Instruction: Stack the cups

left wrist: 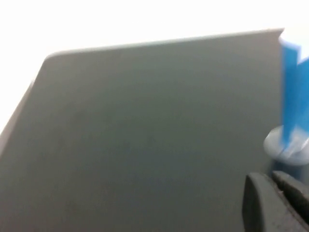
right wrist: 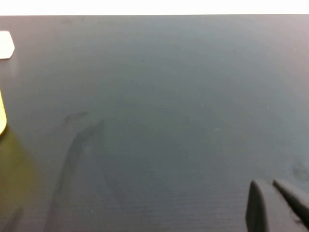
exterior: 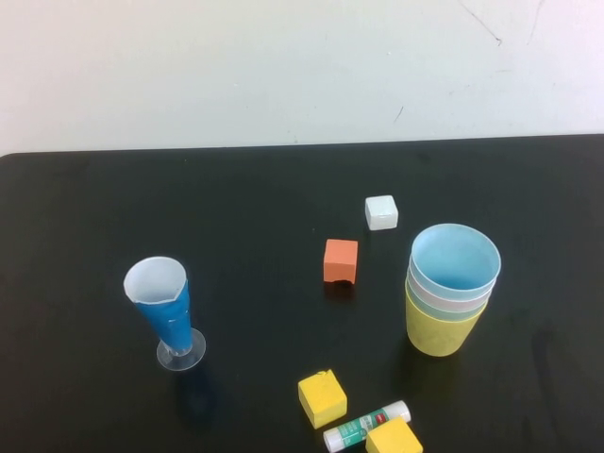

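Note:
The cups stand nested in one upright stack (exterior: 451, 293) on the right of the black table (exterior: 245, 198): yellow (exterior: 439, 332) outermost at the bottom, then green (exterior: 451, 314), pink (exterior: 445, 299), and light blue (exterior: 455, 260) on top. Neither arm shows in the high view. My left gripper (left wrist: 268, 177) is shut and empty, low over bare table near the foot of the blue-and-white conical cup (left wrist: 292, 106). In the right wrist view my right gripper (right wrist: 268, 183) is shut on nothing above bare table, well apart from the yellow cup's edge (right wrist: 2, 118).
The blue-and-white conical cup (exterior: 165, 307) stands at the left. An orange block (exterior: 341, 260) and a white block (exterior: 381, 212) lie mid-table. Two yellow blocks (exterior: 322, 397) (exterior: 394, 438) and a glue stick (exterior: 366, 426) lie near the front edge.

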You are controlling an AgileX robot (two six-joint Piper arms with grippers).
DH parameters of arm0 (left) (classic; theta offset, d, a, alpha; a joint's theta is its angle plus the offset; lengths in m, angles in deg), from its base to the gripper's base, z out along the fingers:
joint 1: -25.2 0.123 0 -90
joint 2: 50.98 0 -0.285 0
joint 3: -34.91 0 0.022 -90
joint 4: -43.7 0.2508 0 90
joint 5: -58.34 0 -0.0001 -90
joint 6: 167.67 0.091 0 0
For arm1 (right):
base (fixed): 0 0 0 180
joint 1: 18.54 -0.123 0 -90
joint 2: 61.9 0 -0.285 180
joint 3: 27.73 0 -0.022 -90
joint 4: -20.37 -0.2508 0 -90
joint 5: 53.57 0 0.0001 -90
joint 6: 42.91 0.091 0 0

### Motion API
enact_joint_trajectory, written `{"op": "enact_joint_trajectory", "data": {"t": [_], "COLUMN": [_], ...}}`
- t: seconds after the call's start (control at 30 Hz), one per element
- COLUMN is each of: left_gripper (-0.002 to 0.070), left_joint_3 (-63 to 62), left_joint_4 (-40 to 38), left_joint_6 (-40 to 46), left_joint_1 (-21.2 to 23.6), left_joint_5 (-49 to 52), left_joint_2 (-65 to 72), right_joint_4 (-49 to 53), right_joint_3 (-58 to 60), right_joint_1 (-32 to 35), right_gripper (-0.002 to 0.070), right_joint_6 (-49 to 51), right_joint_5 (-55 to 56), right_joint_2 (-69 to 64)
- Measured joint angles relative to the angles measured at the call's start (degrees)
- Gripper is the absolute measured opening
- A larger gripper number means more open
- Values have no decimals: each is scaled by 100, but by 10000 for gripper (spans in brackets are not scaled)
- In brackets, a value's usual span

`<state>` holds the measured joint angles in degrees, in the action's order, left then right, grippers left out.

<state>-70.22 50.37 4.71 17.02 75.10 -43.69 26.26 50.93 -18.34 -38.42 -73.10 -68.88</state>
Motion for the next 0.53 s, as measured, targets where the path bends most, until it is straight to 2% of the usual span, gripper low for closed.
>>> {"op": "enact_joint_trajectory", "data": {"t": [0.17,0.33,0.53], "left_gripper": [-2,-2,-2], "left_joint_3": [338,338,338], "left_joint_4": [-257,-667,-757], "left_joint_6": [0,0,0], "left_joint_1": [350,375,375], "left_joint_5": [-46,83,94], "left_joint_2": [-9,-22,-22], "right_joint_4": [0,0,0], "right_joint_3": [0,0,0], "right_joint_1": [0,0,0], "right_gripper": [-1,-1,-1], "right_joint_6": [0,0,0], "right_joint_5": [0,0,0], "right_joint_2": [0,0,0]}}
